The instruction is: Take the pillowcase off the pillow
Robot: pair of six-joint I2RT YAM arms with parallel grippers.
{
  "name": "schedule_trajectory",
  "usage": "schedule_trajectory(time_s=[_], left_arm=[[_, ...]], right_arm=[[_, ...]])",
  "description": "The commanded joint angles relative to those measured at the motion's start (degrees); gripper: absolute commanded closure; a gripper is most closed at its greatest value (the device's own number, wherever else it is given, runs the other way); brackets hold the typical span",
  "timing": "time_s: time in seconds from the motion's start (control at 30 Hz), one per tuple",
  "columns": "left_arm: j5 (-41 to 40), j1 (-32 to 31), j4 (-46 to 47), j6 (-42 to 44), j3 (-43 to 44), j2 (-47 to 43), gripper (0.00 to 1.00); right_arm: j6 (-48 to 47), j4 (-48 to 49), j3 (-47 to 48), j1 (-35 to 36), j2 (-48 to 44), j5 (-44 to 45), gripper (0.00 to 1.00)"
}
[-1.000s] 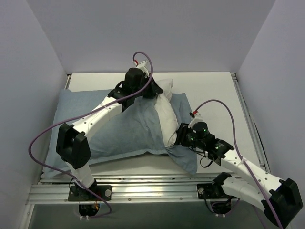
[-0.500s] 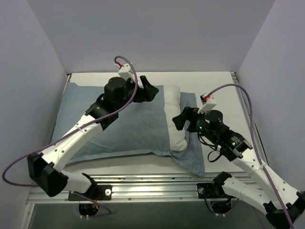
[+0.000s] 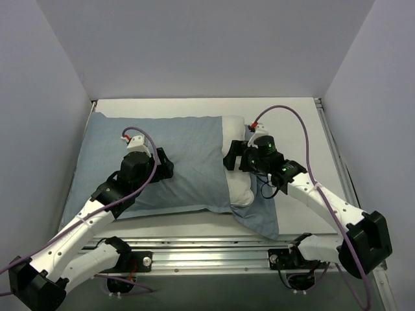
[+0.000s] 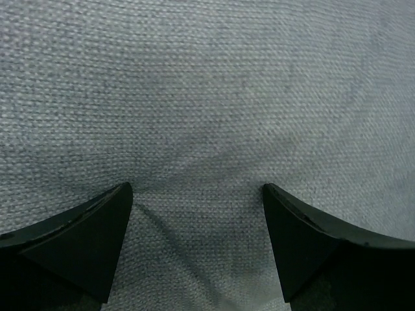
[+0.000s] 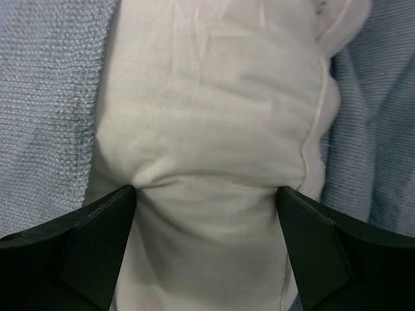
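The blue-grey pillowcase lies flat across the left and middle of the table and still covers most of the pillow. The white pillow sticks out of the case's right-hand opening as a narrow band. A flap of the case trails beneath it toward the near right. My left gripper is open, its tips pressed down into the pillowcase with a small wrinkle between them. My right gripper is open too, both tips dug into the bare pillow so it bulges between them. Pillowcase fabric flanks the pillow.
The white tabletop shows to the right of the pillow and along the back. A metal rail runs along the near edge, another down the right side. Grey walls close in the left, back and right.
Both grippers have opened. The left arm pulled back from the pillow's far edge to the middle of the case. The right gripper moved from the near corner up onto the exposed pillow end.
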Motion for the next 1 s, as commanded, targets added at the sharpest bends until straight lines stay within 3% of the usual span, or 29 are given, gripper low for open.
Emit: schedule_trajectory(time_s=[0.0,0.07,0.1,0.17,0.2,0.23,0.3,0.43,0.63,0.8,0.97], left_arm=[[-1.31,3.33,-1.11,-3.26,-4.82,-0.70,0.09],[0.63,6.50,2.32,-3.62,-6.15,1.05,0.09],[1.51,7.46,3.81,-3.79,-6.85,2.02,0.09],[3.97,9.57,7.68,-3.36,-6.51,6.06,0.09],[4.41,9.93,8.73,-2.66,-4.94,7.55,0.09],[4.68,10.11,10.66,-2.22,-3.88,9.22,0.09],[5.99,10.20,12.78,-0.73,-1.51,13.88,0.09],[10.74,10.20,18.92,0.95,5.52,22.39,0.09],[16.98,9.67,21.23,1.65,14.23,25.94,0.09],[17.78,9.32,18.33,1.83,9.08,16.73,0.09],[14.88,9.41,3.84,3.32,3.79,-1.28,0.08]], right_arm=[[-2.42,7.50,-1.99,0.09,3.44,-12.71,0.23],[-2.24,10.05,-3.30,0.26,4.76,-19.49,0.30],[-2.24,10.58,-3.75,0.44,4.77,-21.16,0.43],[-2.59,11.64,-4.80,0.62,3.46,-25.11,0.58],[-2.77,11.81,-5.76,0.88,2.67,-25.83,0.75],[-2.94,11.90,-6.29,0.97,1.79,-26.44,0.85],[-2.86,12.08,-7.61,1.32,-1.11,-27.68,1.00],[-1.72,12.43,-7.97,4.20,-4.89,-27.51,1.00],[-1.36,11.72,-4.72,12.56,-5.87,-19.52,1.00],[0.22,13.57,-3.84,13.10,-5.34,-15.12,1.00],[-0.48,14.36,-0.42,13.54,-1.74,-13.27,1.00]])
